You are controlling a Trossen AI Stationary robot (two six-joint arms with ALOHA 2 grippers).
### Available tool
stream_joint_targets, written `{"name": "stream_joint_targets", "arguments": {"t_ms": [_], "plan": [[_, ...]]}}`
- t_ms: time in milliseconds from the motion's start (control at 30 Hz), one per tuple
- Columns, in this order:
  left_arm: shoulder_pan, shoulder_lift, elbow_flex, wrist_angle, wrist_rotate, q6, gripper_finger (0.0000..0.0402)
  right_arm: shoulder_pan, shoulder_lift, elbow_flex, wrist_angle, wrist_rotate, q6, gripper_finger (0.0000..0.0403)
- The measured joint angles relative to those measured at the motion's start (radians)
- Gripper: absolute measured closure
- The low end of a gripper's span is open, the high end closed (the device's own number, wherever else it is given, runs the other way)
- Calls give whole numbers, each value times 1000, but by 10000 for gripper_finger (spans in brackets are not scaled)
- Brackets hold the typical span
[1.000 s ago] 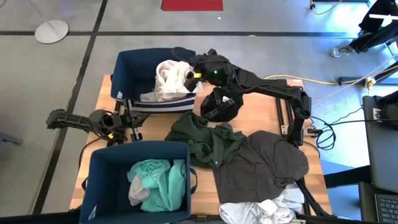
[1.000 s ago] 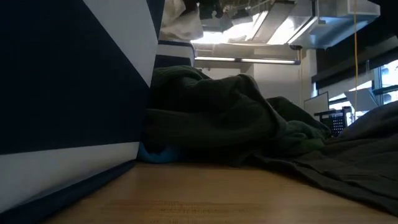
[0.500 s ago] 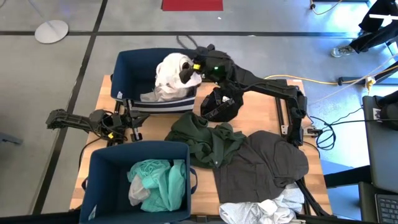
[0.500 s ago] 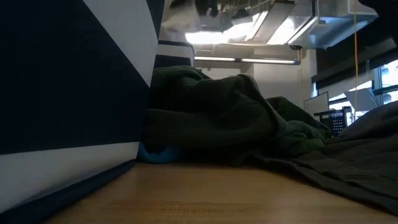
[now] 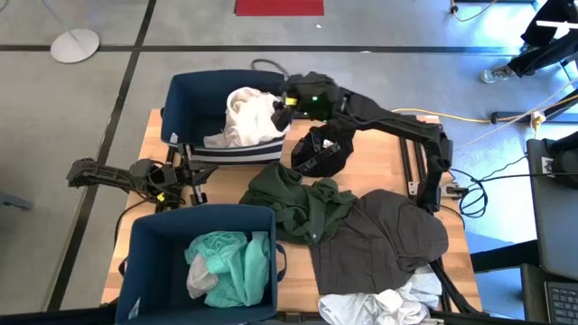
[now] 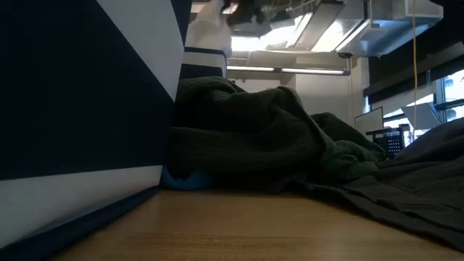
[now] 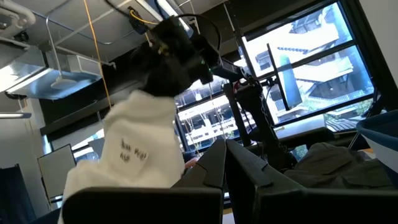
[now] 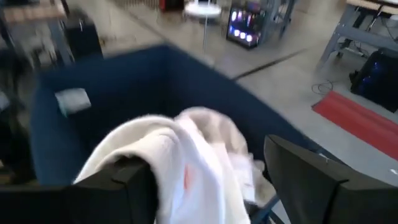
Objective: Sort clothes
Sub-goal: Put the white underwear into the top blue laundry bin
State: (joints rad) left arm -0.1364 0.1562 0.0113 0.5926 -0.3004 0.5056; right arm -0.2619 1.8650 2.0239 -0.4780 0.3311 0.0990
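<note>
My right gripper (image 5: 284, 108) hangs over the far dark blue bin (image 5: 181, 97), part open at a white garment (image 5: 246, 116) that lies partly in the bin. The garment also shows in the low view (image 6: 210, 29) and the left wrist view (image 7: 140, 149). A black garment (image 5: 321, 152), a dark green one (image 5: 298, 203), a dark grey one (image 5: 379, 239) and a pale grey-white one (image 5: 379, 307) lie on the table. A teal garment (image 5: 230, 266) lies in the near bin (image 5: 149, 244). My left gripper (image 5: 197, 188) is shut and empty at the table's left. The white garment is draped over one finger of my right gripper. The fingers come from above, slanting from the table's right. The garment hangs below them (image 7: 143, 124), its lower part in the far bin.
The two bins take up the table's left half, the striped far bin wall (image 5: 230, 152) close to my left gripper. The low view shows the near bin's wall (image 6: 87, 94) and the green garment (image 6: 246, 138). Bare wood (image 5: 388, 153) shows at the far right.
My right gripper has moved a little toward the table's left over the far bin, then back toward the right. The garment was bunched high and now hangs lower, spread into the bin.
</note>
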Motion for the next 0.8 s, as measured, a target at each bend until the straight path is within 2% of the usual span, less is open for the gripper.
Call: {"name": "stream_joint_targets", "arguments": {"t_ms": [133, 300, 433, 533, 667, 800], "plan": [[0, 0, 0, 2, 0, 0, 402, 0, -23, 0, 105, 2, 29, 137], [0, 0, 0, 3, 0, 2, 402, 6, -34, 1, 126, 20, 67, 137], [0, 0, 0, 3, 0, 19, 402, 6, 7, 1, 194, 38, 81, 137], [0, 0, 0, 6, 1, 19, 402, 6, 54, 1, 230, -11, 81, 137], [0, 0, 0, 16, 0, 18, 402, 6, 85, 0, 91, -138, 79, 137], [0, 0, 0, 17, 1, 19, 402, 5, 70, 0, -106, -119, 77, 137]]}}
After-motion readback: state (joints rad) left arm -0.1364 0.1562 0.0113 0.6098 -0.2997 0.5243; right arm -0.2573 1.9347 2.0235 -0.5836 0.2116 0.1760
